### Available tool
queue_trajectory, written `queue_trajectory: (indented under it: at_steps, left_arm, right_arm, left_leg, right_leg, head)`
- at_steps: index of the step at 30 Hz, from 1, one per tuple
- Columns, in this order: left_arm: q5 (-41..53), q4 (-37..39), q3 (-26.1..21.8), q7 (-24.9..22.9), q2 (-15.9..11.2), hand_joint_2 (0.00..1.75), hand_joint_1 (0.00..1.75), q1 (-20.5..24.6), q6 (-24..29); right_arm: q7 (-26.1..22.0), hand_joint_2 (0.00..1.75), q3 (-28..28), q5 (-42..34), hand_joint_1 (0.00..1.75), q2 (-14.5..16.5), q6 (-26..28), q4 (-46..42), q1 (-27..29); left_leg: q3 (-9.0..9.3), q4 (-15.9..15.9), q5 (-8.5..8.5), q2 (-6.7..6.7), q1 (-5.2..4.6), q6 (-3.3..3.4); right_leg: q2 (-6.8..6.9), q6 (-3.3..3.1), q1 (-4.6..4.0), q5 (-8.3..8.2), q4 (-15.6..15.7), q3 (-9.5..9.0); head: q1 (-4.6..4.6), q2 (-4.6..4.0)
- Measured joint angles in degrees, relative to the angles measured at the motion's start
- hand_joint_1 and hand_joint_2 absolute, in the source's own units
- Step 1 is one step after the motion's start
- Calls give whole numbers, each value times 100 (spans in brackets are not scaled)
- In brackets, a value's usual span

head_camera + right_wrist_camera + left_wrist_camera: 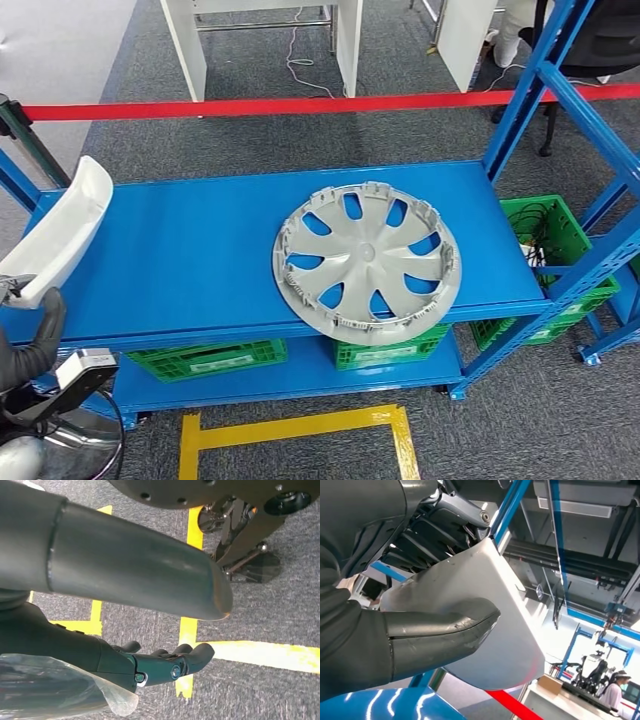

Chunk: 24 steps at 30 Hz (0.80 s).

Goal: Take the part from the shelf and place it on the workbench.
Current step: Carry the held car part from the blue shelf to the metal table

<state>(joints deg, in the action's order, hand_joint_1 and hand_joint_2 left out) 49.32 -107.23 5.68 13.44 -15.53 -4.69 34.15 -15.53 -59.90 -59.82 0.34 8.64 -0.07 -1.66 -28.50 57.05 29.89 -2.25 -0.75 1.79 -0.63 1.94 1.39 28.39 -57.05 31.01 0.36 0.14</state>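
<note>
My left hand [34,345] grips a long white plastic part [64,225] at the far left of the head view, lifted above the left end of the blue shelf [204,250]. In the left wrist view the thick thumb [440,627] presses across the pale part [497,615], with the darker fingers behind it. A round silver wheel cover [367,260] lies flat on the shelf right of centre, its front rim hanging over the shelf's front edge. My right hand [166,665] hangs over the carpet with its fingers apart and nothing in it.
Green crates [204,357] sit on the lower shelf, and another green crate [562,245] stands at the right by the blue uprights [528,75]. A red tape line [302,104] crosses the grey carpet behind the shelf. Yellow floor markings [294,430] lie in front.
</note>
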Motion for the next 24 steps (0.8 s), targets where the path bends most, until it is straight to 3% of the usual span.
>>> queue_trajectory:
  at_steps: [2,3,6,7,8,9,11,13,14,17,19,21,22,23,24]
  left_arm:
    - [24,-3,14,-34,-30,175,175,13,-23]
    - [35,-7,17,-43,-45,175,175,14,-24]
    - [48,-15,19,-51,-71,175,175,-19,-26]
    - [48,-15,19,-52,-74,175,175,-32,-27]
    - [47,-15,20,-52,-77,175,175,-39,-28]
    - [47,-15,20,-51,-78,175,175,-42,-28]
    - [47,-15,20,-52,-81,175,175,-42,-27]
    - [51,-21,16,-52,-95,175,175,-48,-25]
    - [54,-27,13,-52,-107,175,175,-56,-24]
    - [56,-47,-8,-54,-158,175,175,-80,-25]
    - [56,-57,-27,-56,-191,175,175,-83,-28]
    - [56,-65,-39,-56,-208,175,175,-88,-39]
    - [56,-66,-41,-56,-211,175,175,-92,-50]
    - [57,-66,-42,-56,-214,175,175,-95,-62]
    - [58,-66,-42,-55,-217,175,175,-95,-78]
  right_arm:
    - [-15,0,10,-22,0,5,21,0,-3]
    - [-27,0,14,-39,0,20,59,0,-7]
    - [-56,0,25,-95,0,83,214,0,-14]
    - [-59,0,30,-104,0,102,241,0,-10]
    - [-62,0,39,-110,0,123,253,0,-6]
    - [-65,0,51,-112,0,140,260,0,-5]
    - [-79,0,72,-113,0,156,271,0,-13]
    - [-90,0,84,-116,0,169,276,0,-26]
    - [-85,0,93,-122,0,182,283,0,-30]
    - [-47,0,119,-153,0,237,332,0,-53]
    - [-36,0,125,-177,0,275,358,0,-72]
    - [-38,0,129,-204,0,303,368,0,-74]
    - [-43,0,131,-215,0,316,368,0,-73]
    - [-47,0,134,-229,0,329,369,0,-73]
    - [-53,0,140,-244,0,343,369,0,-74]
  left_leg:
    - [17,-95,-89,28,37,62]
    - [20,-145,-132,44,58,92]
    - [-9,-173,-167,86,70,120]
    - [-15,-164,-167,95,67,119]
    - [-18,-152,-165,99,66,116]
    - [-19,-136,-159,99,68,107]
    - [-32,-84,-130,93,69,65]
    - [-77,-18,-114,80,58,3]
    - [-103,4,-120,75,52,-26]
    - [-176,98,-60,84,54,-114]
    - [-325,466,265,121,68,-181]
    - [-571,1176,701,142,93,-234]
    - [-651,1462,817,144,106,-251]
    - [-656,1585,816,145,118,-263]
    - [-553,1478,691,148,129,-270]
  right_leg:
    - [1,44,-13,64,-39,44]
    - [4,54,-21,187,-197,124]
    - [16,67,-25,730,-1265,590]
    - [17,77,-23,793,-1536,700]
    - [18,84,-21,735,-1599,715]
    - [20,86,-18,570,-1426,618]
    - [11,68,-16,195,-682,217]
    - [-10,23,-28,64,-189,-54]
    - [-18,-1,-37,88,-133,-89]
    - [7,-88,-16,67,-83,-41]
    - [42,-169,4,21,-58,20]
    - [79,-219,-8,-32,-62,104]
    - [99,-227,-13,-63,-68,153]
    - [115,-226,-15,-95,-78,202]
    - [127,-217,-13,-124,-92,250]
  head:
    - [5,-1]
    - [18,-1]
    - [51,-1]
    - [51,-1]
    - [52,-1]
    - [52,-1]
    - [52,-1]
    - [49,0]
    - [48,0]
    - [44,-1]
    - [26,-1]
    - [14,-1]
    - [15,-1]
    - [15,0]
    - [15,0]
